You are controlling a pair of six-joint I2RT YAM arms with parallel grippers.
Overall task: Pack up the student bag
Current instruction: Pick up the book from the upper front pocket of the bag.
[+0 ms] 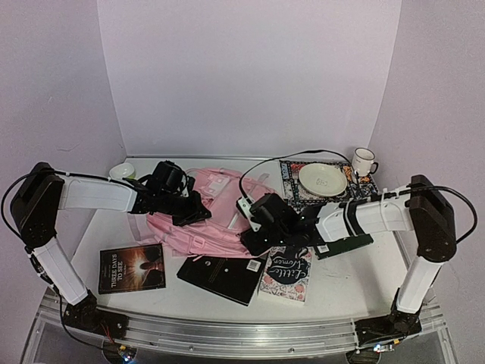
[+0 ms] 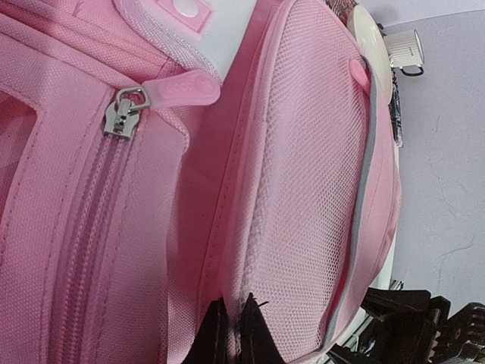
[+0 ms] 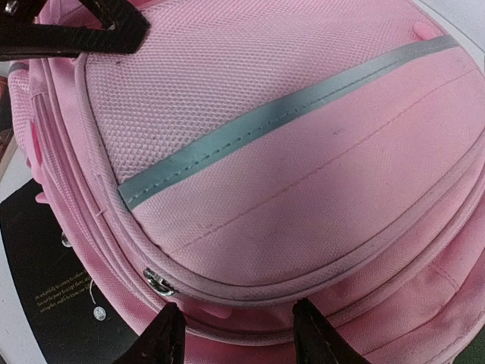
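left claw (image 2: 233, 334) pinched shut on bag (image 2: 303, 189) fabric; right claw (image 3: 239, 337) half-wide, bag edge sits between its fingers (image 3: 163, 337).

The arms (image 1: 95, 196) have white shells, black joints and cables; left tool (image 2: 233, 334) and right tool (image 3: 239, 337) are black.

Item: pink backpack (image 3: 303, 174), by which nearly the whole frame is filled. A grey-green stripe (image 3: 280, 114) is run slantwise across its woven panel, and a metal zip slider (image 3: 158, 282) is seen on the lower seam. The black fingers of the right gripper (image 3: 239, 334) are held apart at the backpack's lower edge. The left gripper (image 3: 68, 30) is placed at the top left corner. A black book (image 3: 45, 280) is partly covered at lower left.
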